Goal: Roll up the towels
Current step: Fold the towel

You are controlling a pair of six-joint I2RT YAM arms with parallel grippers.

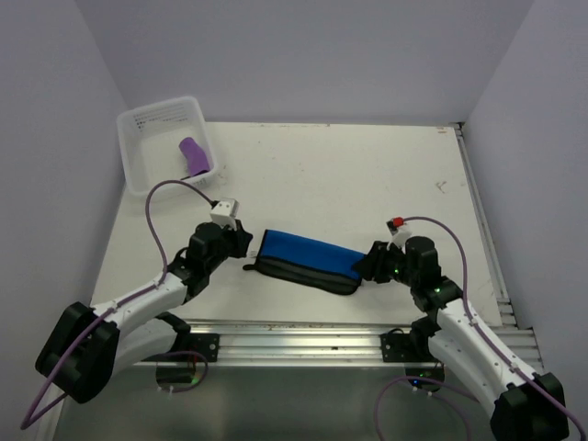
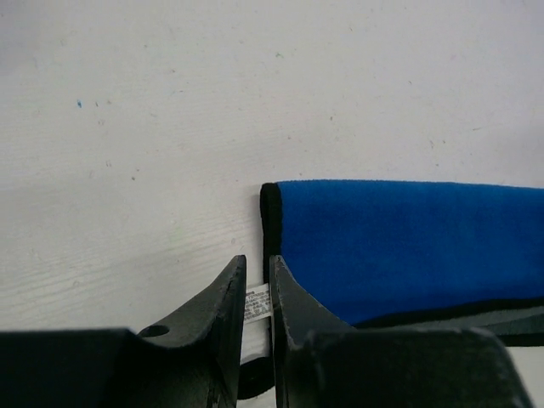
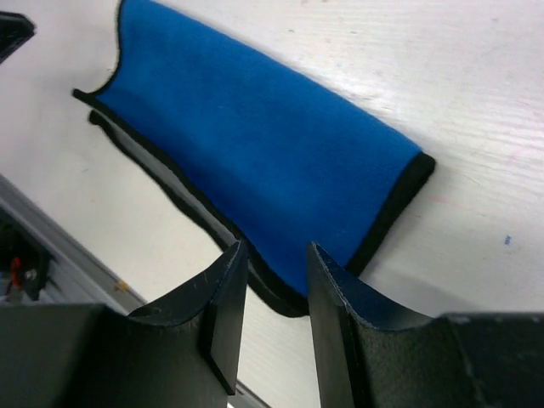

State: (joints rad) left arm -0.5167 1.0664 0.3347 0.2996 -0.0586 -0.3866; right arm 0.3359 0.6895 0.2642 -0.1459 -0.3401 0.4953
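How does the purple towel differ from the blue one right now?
The purple towel is rolled into a short, stubby cylinder; the blue towel lies as a long, flattened band. The purple towel sits inside the clear tub; the blue towel is on the table, between the left gripper and the right gripper. Both are soft cloth.

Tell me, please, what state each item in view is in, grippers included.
Purple cloth towel: rolled, lying in the tub.
Clear plastic tub: upright, open-topped, holding the purple roll.
Bright blue cloth towel: flat folded band, not rolled, atop its own dark grey layer.
Blue towel's dark grey-black lower layer: flat beneath the blue, near edge showing.
Left gripper: jaws narrowly parted at the blue towel's left end; grip unclear.
Right gripper: open, at the blue towel's right end.
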